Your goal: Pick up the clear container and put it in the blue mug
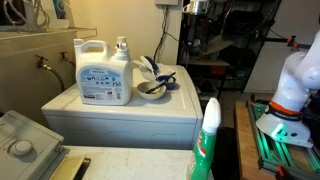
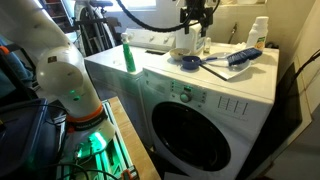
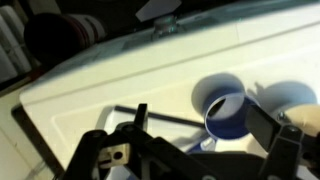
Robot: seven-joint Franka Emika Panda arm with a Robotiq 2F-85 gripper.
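Blue mug [image 3: 225, 112] upright on white tabletop [image 3: 100, 85], under jaws. Clear container not made out. Jaws spread wide in wrist view, nothing seen between them. Blue brush [image 2: 240, 57] near mug; jug [image 1: 105, 70] apart.

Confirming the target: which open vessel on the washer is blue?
The small cylindrical mug below the gripper; the shallow bowl is brownish.
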